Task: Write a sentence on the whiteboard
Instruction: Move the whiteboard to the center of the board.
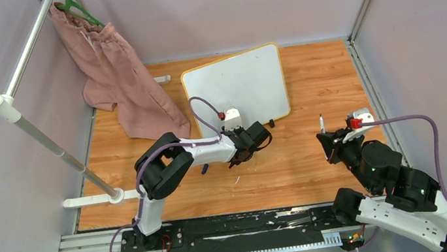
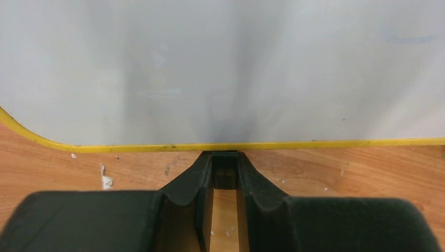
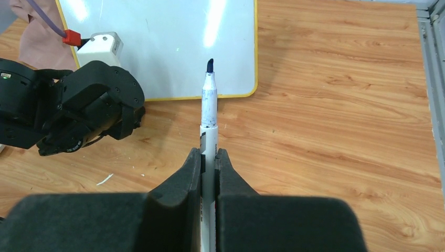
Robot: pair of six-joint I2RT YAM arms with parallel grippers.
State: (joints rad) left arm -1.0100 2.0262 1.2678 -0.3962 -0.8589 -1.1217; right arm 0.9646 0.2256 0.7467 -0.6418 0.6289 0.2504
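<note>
The whiteboard point(image 1: 238, 87), white with a yellow frame, stands propped up at the back middle of the wooden table. My left gripper point(image 1: 251, 132) sits at its near edge. In the left wrist view the whiteboard point(image 2: 220, 68) fills the top, and my left gripper point(image 2: 224, 163) is shut on a small black ribbed foot point(image 2: 224, 176) under the frame. My right gripper point(image 1: 330, 141) is shut on an uncapped marker point(image 1: 321, 124) to the right of the board. The marker point(image 3: 209, 105) points its dark blue tip toward the whiteboard point(image 3: 157, 42). The sentence is out of view; the board's face looks blank.
A pink garment point(image 1: 122, 81) on a green hanger hangs from a white rail stand point(image 1: 44, 135) at the back left, draping onto the table beside the board. A second black foot point(image 1: 271, 122) juts from the board's near edge. Grey walls enclose the table.
</note>
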